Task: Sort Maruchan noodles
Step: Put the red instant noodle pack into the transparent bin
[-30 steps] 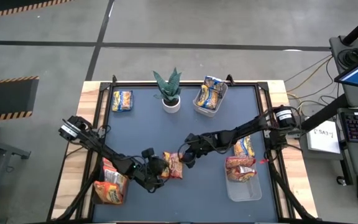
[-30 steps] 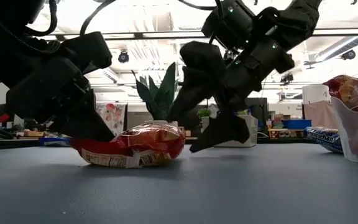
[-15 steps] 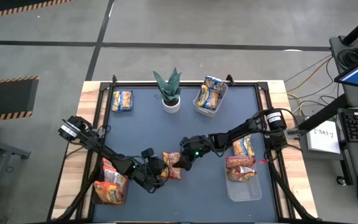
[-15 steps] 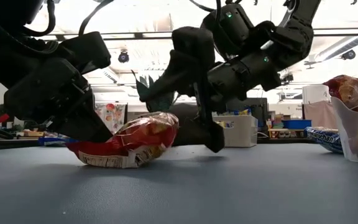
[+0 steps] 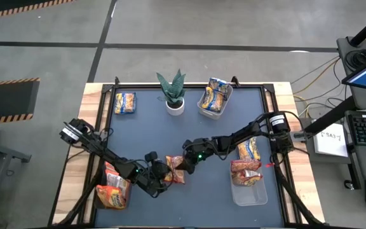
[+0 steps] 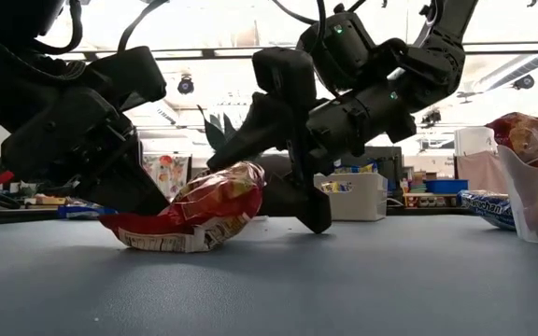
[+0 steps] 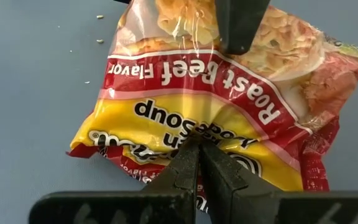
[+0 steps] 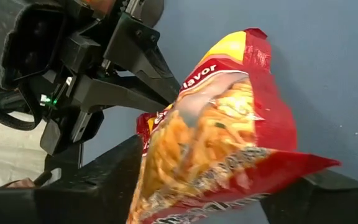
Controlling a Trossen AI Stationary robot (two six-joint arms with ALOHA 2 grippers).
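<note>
1. Dark blue-grey table top [image 5: 157,133] is seen from above, framed by a wooden border, with grey floor beyond; shelves and ceiling lights of a room are seen behind it in the low view.
2. Left gripper [image 5: 166,178] is found low over the table near its front edge, its fingers [image 7: 188,165] pressed fully together on the edge of a red-and-yellow noodle packet [image 5: 176,169] marked "Roast Beef Flavor" in the left wrist view.
3. That packet [image 6: 199,213] is seen tilted: the pinched end lies on the table, the far end is raised.
4. Right gripper [image 5: 184,165] is placed at the opposite end of the same packet, its fingers [image 8: 98,180] set apart on either side of the raised end [image 8: 222,143]; whether they press on the plastic cannot be told.
5. Left of the left gripper, at the table's edge, a dark bin [image 5: 112,191] holding red packets is noted.
6. Right of the right gripper, a second, clear bin [image 5: 250,191] with red packets is noted, and just behind it a yellow-and-blue packet [image 5: 249,150] lies partly under the right arm.
7. Well beyond both grippers, a potted plant [image 5: 173,92] stands between a lone yellow-and-blue packet [image 5: 125,102] and a third bin [image 5: 213,98] of similar packets.
</note>
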